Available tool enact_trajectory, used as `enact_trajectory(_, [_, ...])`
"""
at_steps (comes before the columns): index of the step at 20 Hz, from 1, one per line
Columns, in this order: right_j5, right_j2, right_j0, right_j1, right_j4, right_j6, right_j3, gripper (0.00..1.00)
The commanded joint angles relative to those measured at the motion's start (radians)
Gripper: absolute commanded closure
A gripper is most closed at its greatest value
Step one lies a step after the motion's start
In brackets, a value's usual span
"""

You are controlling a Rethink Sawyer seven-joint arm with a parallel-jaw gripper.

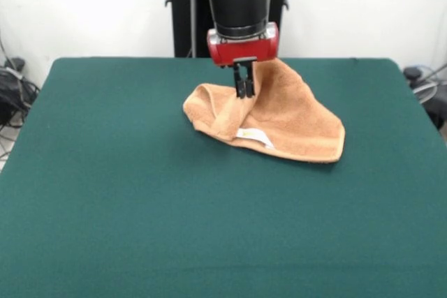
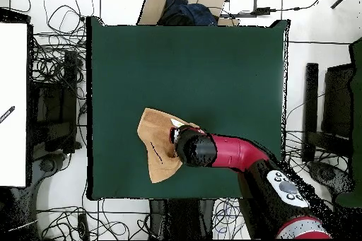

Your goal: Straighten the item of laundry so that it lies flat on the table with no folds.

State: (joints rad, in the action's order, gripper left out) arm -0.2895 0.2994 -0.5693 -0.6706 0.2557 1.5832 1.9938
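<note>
The orange-tan towel [image 1: 290,122] lies crumpled on the far middle of the dark green table [image 1: 140,207]. One part is folded over and one corner is raised behind the gripper. Its white label [image 1: 255,137] shows at the near edge. My gripper [image 1: 244,89] points straight down over the towel's left part, with its fingers close together pinching a fold of the cloth. In the overhead view the towel [image 2: 155,146] lies near the table's [image 2: 212,61] robot-side edge, and the arm's wrist [image 2: 194,148] covers its right part and hides the gripper.
The black pedestal [image 1: 183,12] stands behind the table's far edge. Cables [image 2: 56,68] lie on the floor round the table. A cardboard box [image 2: 185,3] sits beyond the edge opposite the robot. A white panel [image 2: 14,104] is at the left.
</note>
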Motion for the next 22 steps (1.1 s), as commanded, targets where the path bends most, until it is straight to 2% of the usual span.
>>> enact_trajectory(1, [0.008,0.003,0.017,0.136,0.009,0.106,-0.041,1.0])
enact_trajectory(12, [0.022,-0.001,0.019,0.202,0.017,0.095,-0.1,1.0])
enact_trajectory(15, [0.018,0.038,-0.007,0.233,0.027,0.055,-0.119,1.0])
enact_trajectory(20, [0.019,0.048,-0.014,0.241,0.019,0.06,-0.115,1.0])
enact_trajectory(22, [0.013,0.048,-0.017,0.216,0.021,0.06,-0.098,1.0])
